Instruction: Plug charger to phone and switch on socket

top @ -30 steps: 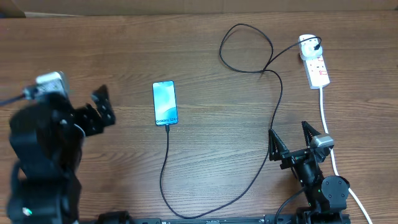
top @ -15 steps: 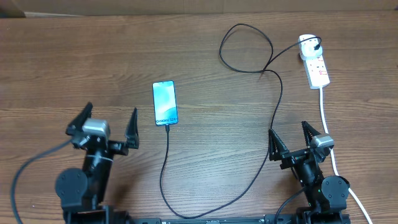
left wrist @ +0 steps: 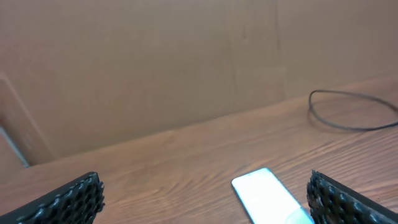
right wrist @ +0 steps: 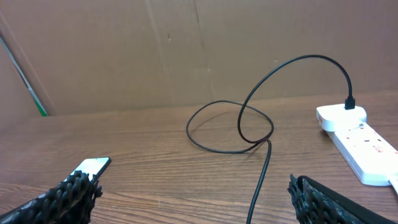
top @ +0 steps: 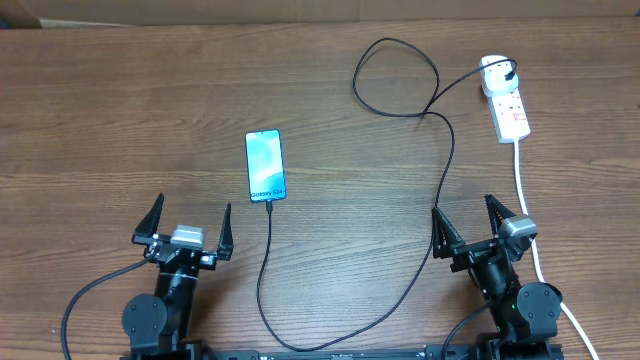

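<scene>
Fig. My L gripper [top: 190,217] & R gripper [top: 465,212]: jaws wide apart, empty. Phone [top: 265,165] centre, charger [top: 452,155] tip at its lower edge; socket [top: 507,102] far right. Risk: R reaching for switch snags cable, tugs tip out.

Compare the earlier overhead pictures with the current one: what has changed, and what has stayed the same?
The left arm swung in from the table's far left side and drew back to its base at the near edge; its jaws stand open and empty. Nothing was taken hold of or let go. The right arm, phone, charger and socket stayed as they were.
</scene>
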Motion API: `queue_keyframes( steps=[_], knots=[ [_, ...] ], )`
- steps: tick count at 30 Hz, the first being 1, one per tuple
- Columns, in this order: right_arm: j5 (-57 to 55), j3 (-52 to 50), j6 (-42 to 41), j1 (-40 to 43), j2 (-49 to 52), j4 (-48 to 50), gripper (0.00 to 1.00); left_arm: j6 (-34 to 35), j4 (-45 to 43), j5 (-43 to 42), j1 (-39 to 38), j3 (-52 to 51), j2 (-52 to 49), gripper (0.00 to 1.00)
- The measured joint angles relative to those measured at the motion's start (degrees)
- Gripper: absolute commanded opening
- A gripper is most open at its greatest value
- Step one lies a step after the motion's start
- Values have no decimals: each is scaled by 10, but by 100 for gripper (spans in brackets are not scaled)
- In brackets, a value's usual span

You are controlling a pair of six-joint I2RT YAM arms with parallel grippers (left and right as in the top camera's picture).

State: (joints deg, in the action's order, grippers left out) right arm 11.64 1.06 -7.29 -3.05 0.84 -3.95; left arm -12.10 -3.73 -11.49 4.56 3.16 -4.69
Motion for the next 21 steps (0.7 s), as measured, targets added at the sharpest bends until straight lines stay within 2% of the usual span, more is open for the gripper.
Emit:
queue_keyframes(
  steps=[9, 21],
  knots=[
    [0, 0, 0, 0, 0, -1, 100, -23, 72, 22, -4, -24, 37, 100],
    [0, 0, 0, 0, 0, 0, 100, -23, 74, 23, -3, -25, 38, 100]
  ],
)
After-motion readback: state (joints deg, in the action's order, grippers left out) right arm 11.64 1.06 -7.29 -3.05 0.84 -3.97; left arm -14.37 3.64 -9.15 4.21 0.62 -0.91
